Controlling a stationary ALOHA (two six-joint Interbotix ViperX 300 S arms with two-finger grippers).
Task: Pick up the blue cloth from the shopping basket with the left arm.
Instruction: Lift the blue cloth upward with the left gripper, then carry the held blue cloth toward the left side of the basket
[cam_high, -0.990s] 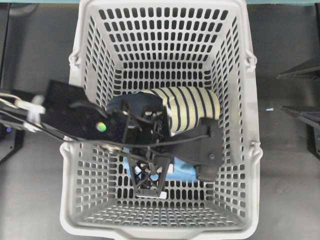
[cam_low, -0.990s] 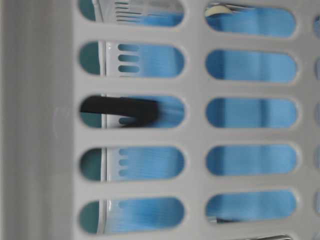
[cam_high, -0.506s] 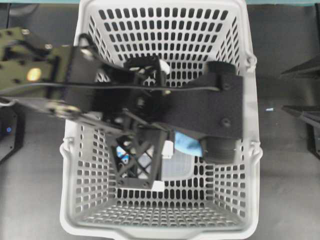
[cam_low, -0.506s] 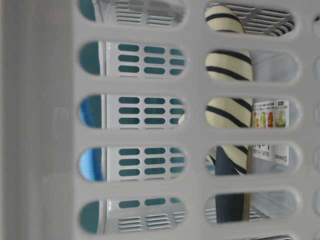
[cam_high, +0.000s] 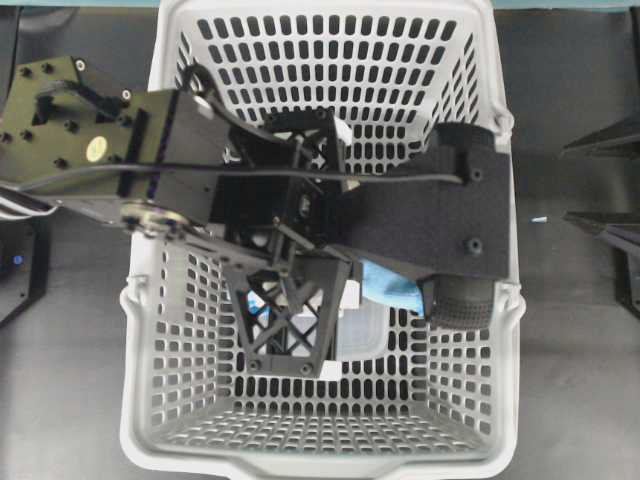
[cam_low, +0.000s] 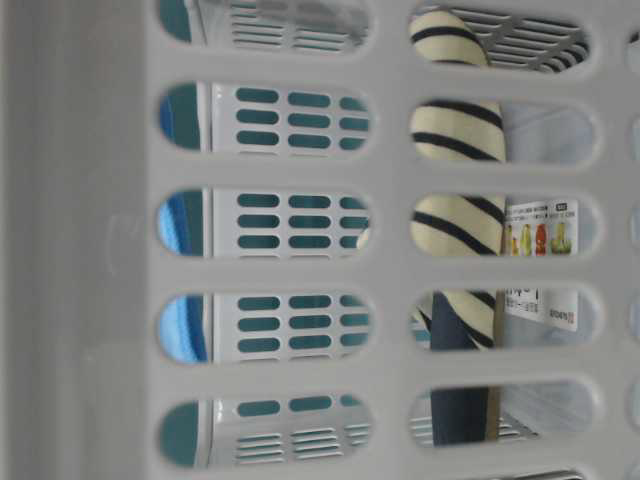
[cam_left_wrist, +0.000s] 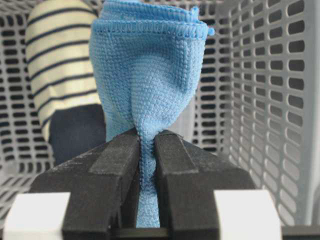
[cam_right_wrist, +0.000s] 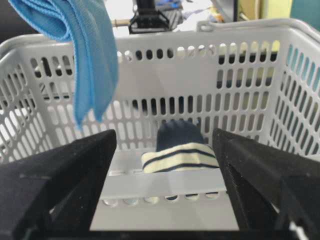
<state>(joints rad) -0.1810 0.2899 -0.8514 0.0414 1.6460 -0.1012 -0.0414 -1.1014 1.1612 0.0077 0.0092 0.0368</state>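
My left gripper (cam_left_wrist: 146, 137) is shut on the blue cloth (cam_left_wrist: 147, 75), pinching a bunched fold. The cloth hangs from it inside the light grey shopping basket (cam_high: 330, 465), clear of the floor. In the overhead view the left arm's black body (cam_high: 430, 220) spans the basket, and only a corner of the cloth (cam_high: 392, 287) shows under it. In the right wrist view the cloth (cam_right_wrist: 90, 55) hangs at the top left, about level with the rim. My right gripper (cam_right_wrist: 165, 165) is open and empty outside the basket's side, facing it.
The cream-and-navy striped roll (cam_left_wrist: 60, 55) lies on the basket floor behind the cloth and shows through the slots (cam_low: 455, 225). A clear plastic box (cam_high: 365, 335) with a label (cam_low: 540, 240) sits on the floor below the cloth. Basket walls (cam_left_wrist: 260, 100) stand close around.
One second ago the left gripper was lower down in the basket at the cloth. It has since risen with the cloth, which has left most of the table-level view.
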